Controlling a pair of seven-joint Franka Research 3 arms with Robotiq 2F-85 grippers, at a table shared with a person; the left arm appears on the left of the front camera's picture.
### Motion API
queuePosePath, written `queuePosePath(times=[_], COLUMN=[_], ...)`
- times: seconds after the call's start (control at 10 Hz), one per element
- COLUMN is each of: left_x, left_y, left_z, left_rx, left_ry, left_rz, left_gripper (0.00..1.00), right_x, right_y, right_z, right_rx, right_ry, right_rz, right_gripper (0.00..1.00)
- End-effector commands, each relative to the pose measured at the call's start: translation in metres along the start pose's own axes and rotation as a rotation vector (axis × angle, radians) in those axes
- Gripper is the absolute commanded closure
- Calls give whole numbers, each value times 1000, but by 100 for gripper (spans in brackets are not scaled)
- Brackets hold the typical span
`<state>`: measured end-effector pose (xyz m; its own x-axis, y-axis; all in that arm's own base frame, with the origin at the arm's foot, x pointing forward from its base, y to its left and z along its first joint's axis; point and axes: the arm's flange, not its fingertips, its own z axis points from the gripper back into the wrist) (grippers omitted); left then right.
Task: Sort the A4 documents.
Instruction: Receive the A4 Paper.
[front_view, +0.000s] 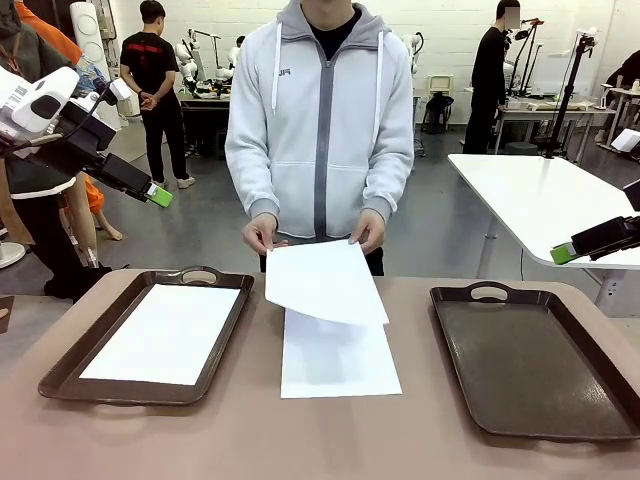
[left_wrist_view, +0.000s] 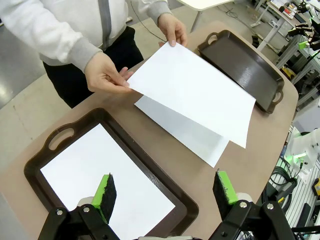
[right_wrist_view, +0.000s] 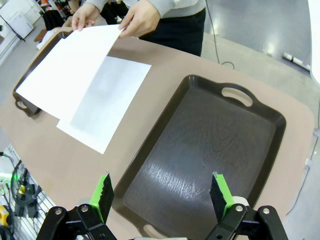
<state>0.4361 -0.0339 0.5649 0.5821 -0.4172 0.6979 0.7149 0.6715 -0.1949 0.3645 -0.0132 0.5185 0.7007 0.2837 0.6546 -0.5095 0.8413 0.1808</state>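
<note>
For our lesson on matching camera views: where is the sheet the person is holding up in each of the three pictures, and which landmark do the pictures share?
Front view: held sheet at centre, over the sheet lying on the table.
Left wrist view: held sheet at upper centre.
Right wrist view: held sheet at upper left.
Shared landmark: empty tray, at the right in the front view, upper right in the left wrist view, centre in the right wrist view.
</note>
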Motion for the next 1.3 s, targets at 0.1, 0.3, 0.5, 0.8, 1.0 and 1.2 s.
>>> queuePosePath(times=[0.1,0.3,0.5,0.8,1.0,1.2], left_x=[0,0,0,0,0,0], left_y=[0,0,0,0,0,0], left_z=[0,0,0,0,0,0], left_rx=[0,0,0,0,0,0], left_ry=[0,0,0,0,0,0], left_rz=[-1,-1,-1,-1,-1,-1], left_gripper=[0,0,0,0,0,0], right_x=[-1,-1,-1,-1,-1,-1], right_y=[-2,-2,-2,-2,-2,-2], right_z=[-2,-2,-2,-2,-2,-2], right_rx=[24,24,24,24,24,24], right_ry=[-7,-7,-7,-7,-7,-7], right_rz=[-4,-4,-4,-4,-4,-4], right_gripper=[0,0,0,0,0,0])
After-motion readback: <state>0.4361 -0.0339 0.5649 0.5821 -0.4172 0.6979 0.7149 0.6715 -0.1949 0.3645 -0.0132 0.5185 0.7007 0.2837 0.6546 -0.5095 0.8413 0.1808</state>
